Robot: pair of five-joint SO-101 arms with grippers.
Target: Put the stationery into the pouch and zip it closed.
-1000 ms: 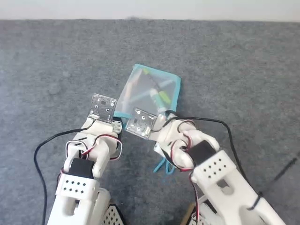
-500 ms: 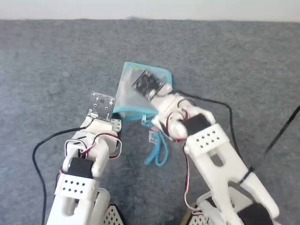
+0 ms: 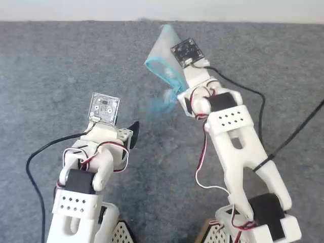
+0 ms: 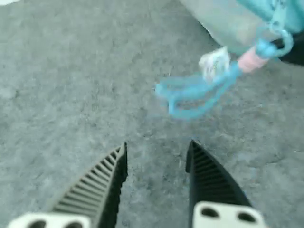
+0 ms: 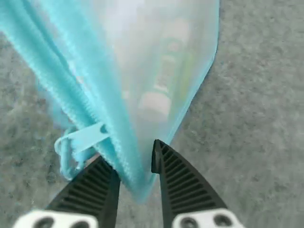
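The translucent pouch (image 3: 161, 48) with teal trim hangs above the grey mat, lifted at the far side. My right gripper (image 5: 135, 164) is shut on its zipper edge near a corner. Pens and other stationery (image 5: 166, 76) show through the pouch wall (image 5: 142, 42). A teal pull strap (image 5: 78, 140) dangles beside the zipper (image 3: 173, 81); in the high view the strap (image 3: 159, 104) swings below my right gripper. My left gripper (image 4: 156, 161) stands open over bare mat, with nothing between its fingers and apart from the pouch (image 4: 232, 21). The strap loop (image 4: 190, 97) hangs a little beyond it. In the high view my left gripper (image 3: 130, 135) sits nearer the front.
Grey felt mat (image 3: 61, 66) covers the table out to a pale wall strip at the far edge. Black cables (image 3: 283, 147) (image 3: 30, 167) trail from the right arm, and one loops beside the left arm.
My right gripper has raised the pouch off the mat and swung it toward the far side. My left gripper, earlier at the pouch's near edge, now stands apart from it.
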